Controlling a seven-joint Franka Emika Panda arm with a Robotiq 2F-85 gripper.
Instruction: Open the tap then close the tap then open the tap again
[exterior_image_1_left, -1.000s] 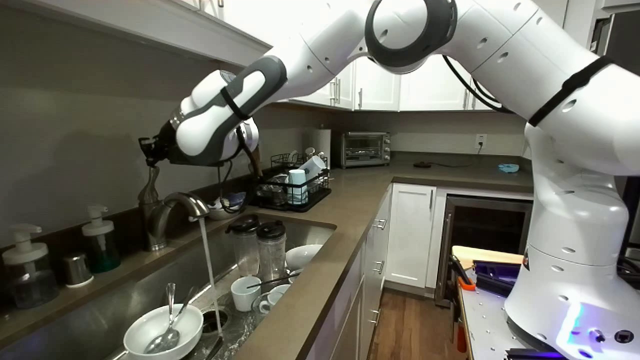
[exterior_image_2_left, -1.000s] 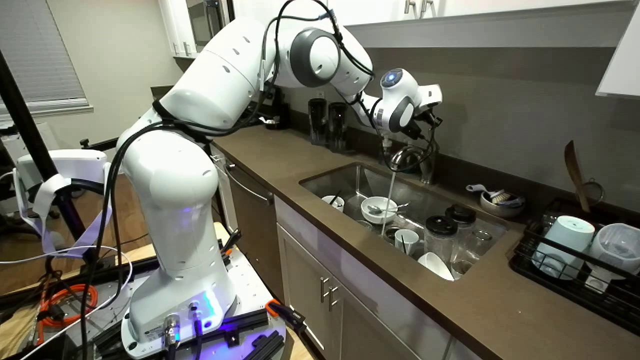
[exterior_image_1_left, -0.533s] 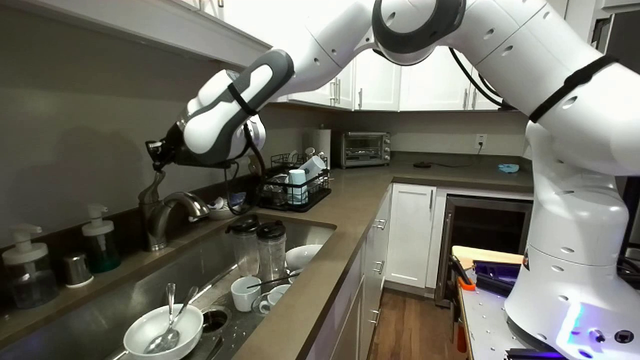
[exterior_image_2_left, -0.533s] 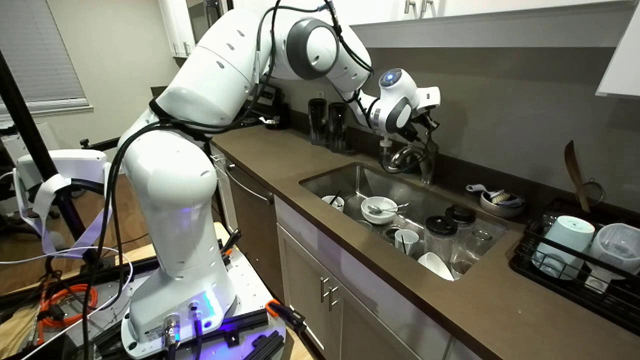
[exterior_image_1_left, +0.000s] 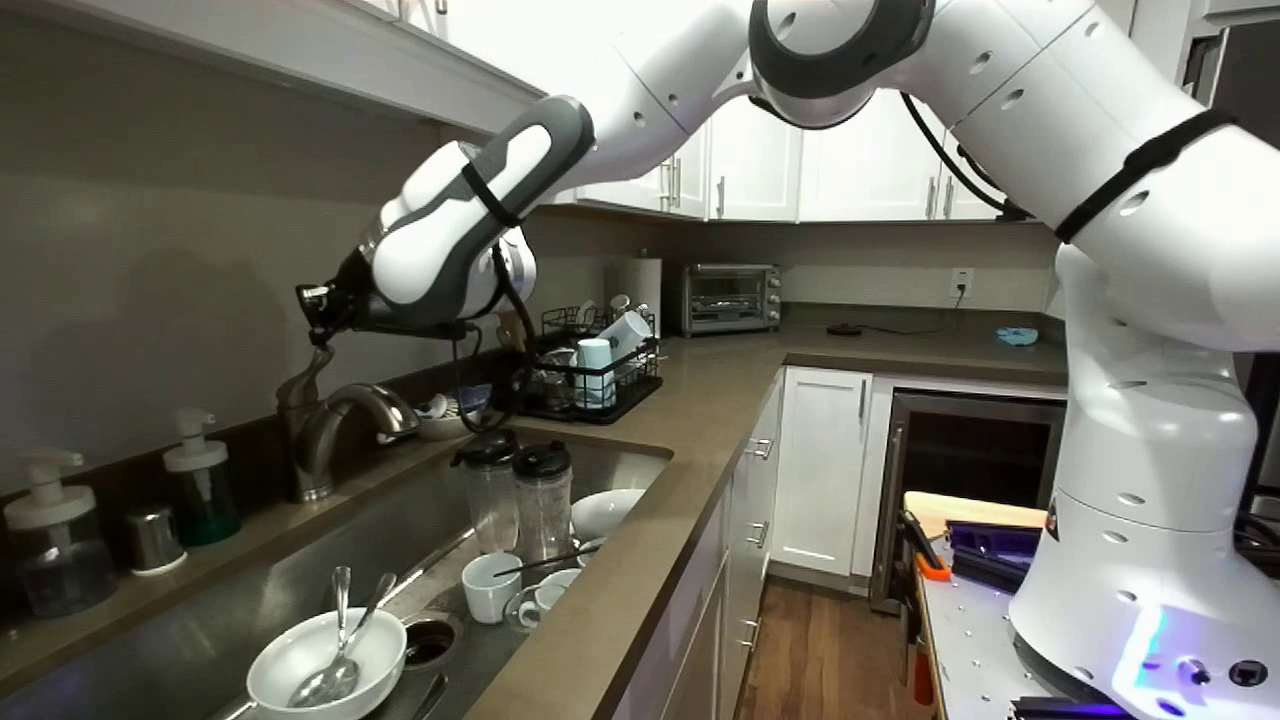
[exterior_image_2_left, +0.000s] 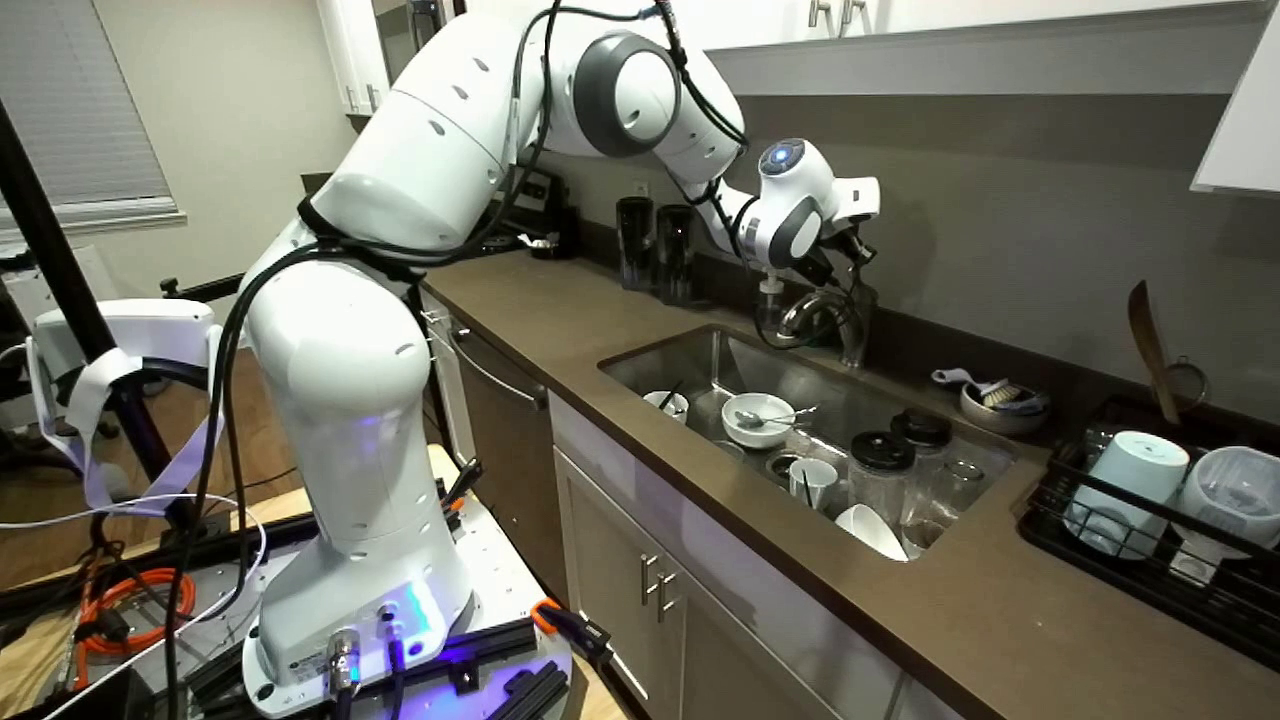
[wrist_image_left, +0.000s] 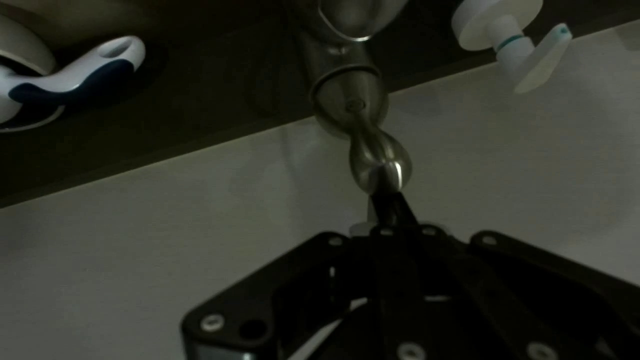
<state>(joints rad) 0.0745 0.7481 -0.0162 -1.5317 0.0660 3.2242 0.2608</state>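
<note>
We see the tap (exterior_image_1_left: 318, 440) standing on the bench (exterior_image_2_left: 1000, 610) behind the sink (exterior_image_1_left: 400, 525), its arched spout (exterior_image_1_left: 372, 400) reaching out over the drain side. A slim lever handle (exterior_image_1_left: 302, 382) rises at a slant from the top of its body. At the upper end of the lever handle we find the claw (wrist_image_left: 388, 202), its fingers brought together and aimed at the metal. The wrist view is dim, so although the tips look to be touching the lever handle, we would not swear to it. The white arm (exterior_image_2_left: 340, 330) arches over from its base toward the tap.

To one side of the tap we have two soap pumps (exterior_image_1_left: 205, 487) with a small metal cylinder (exterior_image_1_left: 155, 535) between them; to the other, a small bowl (exterior_image_2_left: 990, 418) holds a brush (exterior_image_2_left: 1002, 397). In the sink, a white bowl (exterior_image_1_left: 375, 670) with spoons (exterior_image_1_left: 330, 683) resting in it stands just beside the round drain (exterior_image_1_left: 432, 640). Near that we see a white mug (exterior_image_1_left: 490, 595), then two clear cups (exterior_image_1_left: 545, 515) with black lids, upright and side by side. Past the sink, a black dish rack (exterior_image_2_left: 1100, 567) carries a pale blue cup (exterior_image_1_left: 594, 352), and a toaster oven (exterior_image_1_left: 735, 300) stands farther back.
</note>
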